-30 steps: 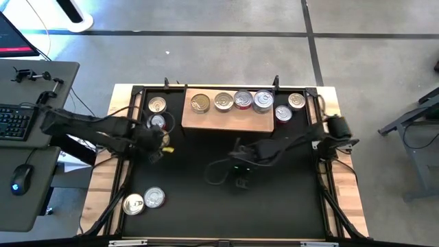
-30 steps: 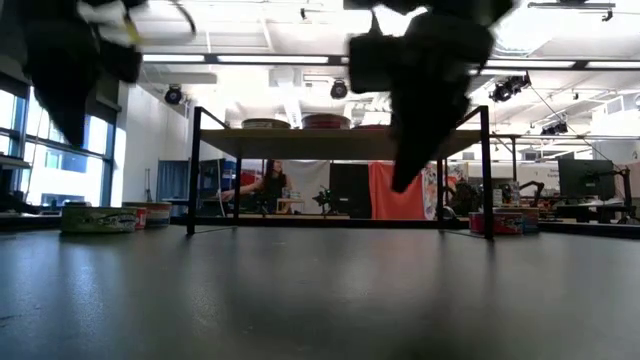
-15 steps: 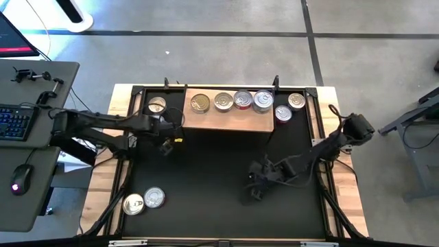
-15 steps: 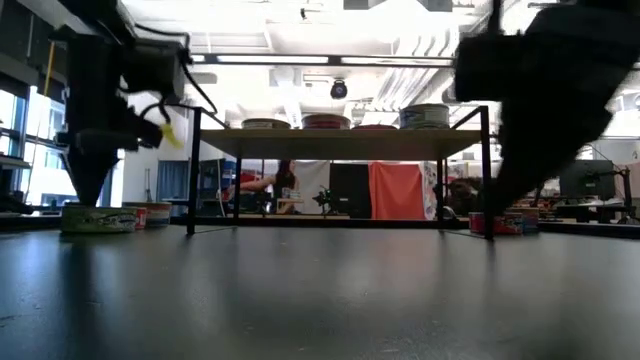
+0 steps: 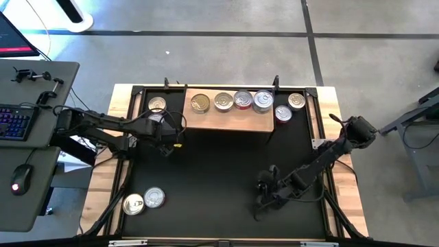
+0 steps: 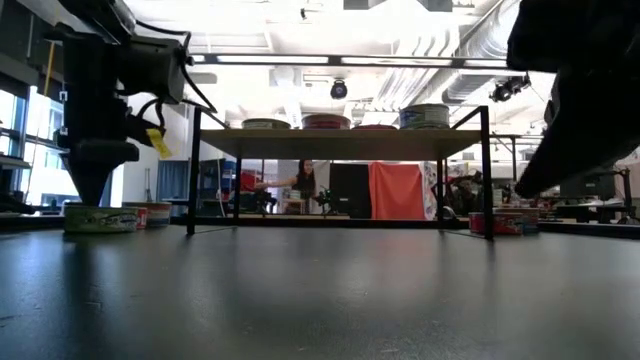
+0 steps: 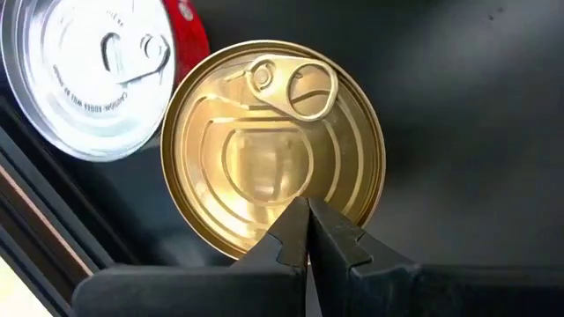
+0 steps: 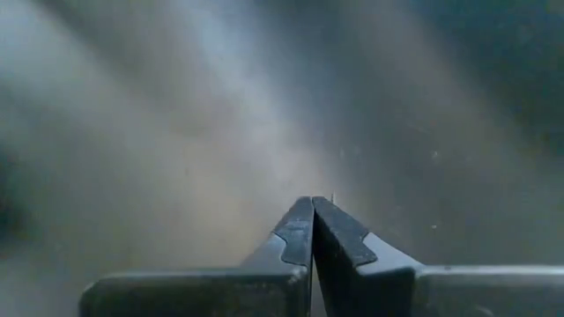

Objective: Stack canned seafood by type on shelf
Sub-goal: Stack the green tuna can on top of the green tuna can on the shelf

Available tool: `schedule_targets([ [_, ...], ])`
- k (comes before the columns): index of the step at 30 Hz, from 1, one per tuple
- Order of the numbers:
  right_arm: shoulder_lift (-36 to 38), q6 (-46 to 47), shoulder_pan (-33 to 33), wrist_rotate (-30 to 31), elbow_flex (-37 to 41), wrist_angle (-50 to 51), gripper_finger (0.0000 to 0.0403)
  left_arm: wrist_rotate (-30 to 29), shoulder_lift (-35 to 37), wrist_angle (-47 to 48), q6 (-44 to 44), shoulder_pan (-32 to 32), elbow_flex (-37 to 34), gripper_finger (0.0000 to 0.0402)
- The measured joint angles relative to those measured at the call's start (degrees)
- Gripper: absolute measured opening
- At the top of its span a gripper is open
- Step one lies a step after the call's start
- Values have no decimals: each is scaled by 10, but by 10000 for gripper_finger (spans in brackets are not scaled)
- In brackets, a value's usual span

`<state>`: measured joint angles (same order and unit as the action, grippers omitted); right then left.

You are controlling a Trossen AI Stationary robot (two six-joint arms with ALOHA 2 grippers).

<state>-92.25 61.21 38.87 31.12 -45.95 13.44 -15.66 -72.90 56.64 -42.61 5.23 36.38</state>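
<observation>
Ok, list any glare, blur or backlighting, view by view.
Left wrist view: sharp; reflections on the gold can and silver can lids. Right wrist view: smeared streaks over the black mat. Low view: bright ceiling lights leave the arms as dark silhouettes. High view: even light.

We cannot read the mat surface in the right wrist view: it is a grey blur beyond the right gripper (image 8: 311, 231), with no object visible.

In the low view, the right arm (image 6: 585, 90) is cut off by the top and right edges, and its gripper is in frame.

The silver-lidded can (image 7: 84, 75) in the left wrist view is cut off by the top and left edges; the gold-lidded can (image 7: 273, 145) hides part of its red side.

From above, the left gripper (image 5: 164, 127) covers the can below it.

We cannot read any can label in the high view.

In the low view, only the upper parts of the shelf cans (image 6: 425, 115) show above the shelf (image 6: 340, 143) board.
</observation>
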Motion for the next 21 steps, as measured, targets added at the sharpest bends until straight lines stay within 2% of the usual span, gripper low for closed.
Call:
schedule_targets([
  [3,0,24,15,27,0,-2,0,18,0,-1,-43,-21,0,0],
  [6,0,33,32,39,0,-13,0,49,0,-3,-101,-73,1,0],
  [12,0,56,74,43,0,-46,0,97,0,-26,-273,-234,1,0],
  [17,0,106,111,46,0,-91,0,50,-16,-132,-408,-353,1,0],
  [21,0,107,125,48,-22,-120,0,1,-74,-272,-425,-390,2,0],
])
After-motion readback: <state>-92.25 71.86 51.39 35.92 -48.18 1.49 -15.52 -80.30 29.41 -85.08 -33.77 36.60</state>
